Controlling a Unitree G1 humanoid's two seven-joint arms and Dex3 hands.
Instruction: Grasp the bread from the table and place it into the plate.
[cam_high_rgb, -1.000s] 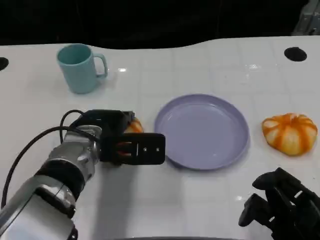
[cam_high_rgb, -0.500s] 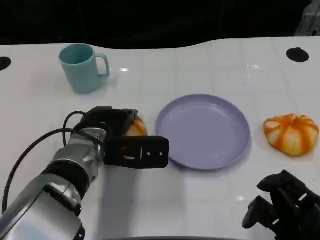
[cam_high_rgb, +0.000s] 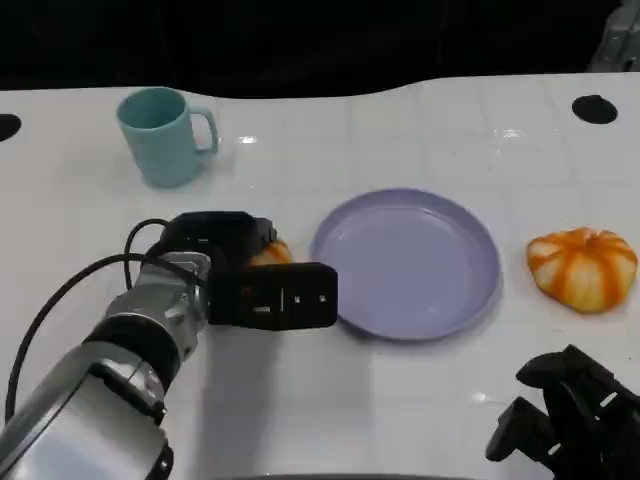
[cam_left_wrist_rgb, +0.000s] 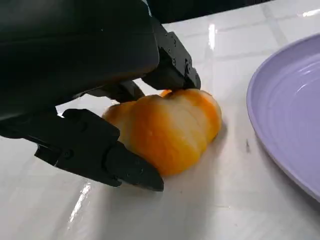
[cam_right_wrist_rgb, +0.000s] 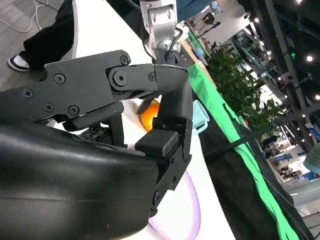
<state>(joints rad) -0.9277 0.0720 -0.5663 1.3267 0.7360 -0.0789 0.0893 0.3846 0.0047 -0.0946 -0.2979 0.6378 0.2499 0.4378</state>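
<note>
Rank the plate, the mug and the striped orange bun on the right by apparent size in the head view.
1. purple plate, clearly largest.
2. and 3. teal mug and striped orange bun look alike; I won't rank them.

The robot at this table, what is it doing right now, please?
The robot's left hand is closing on a small orange bread that lies on the white table, just left of the empty purple plate. Its fingers sit on both sides of the bread, which still rests on the table. The right hand waits low at the near edge, holding nothing. A second orange bread lies right of the plate.
</note>
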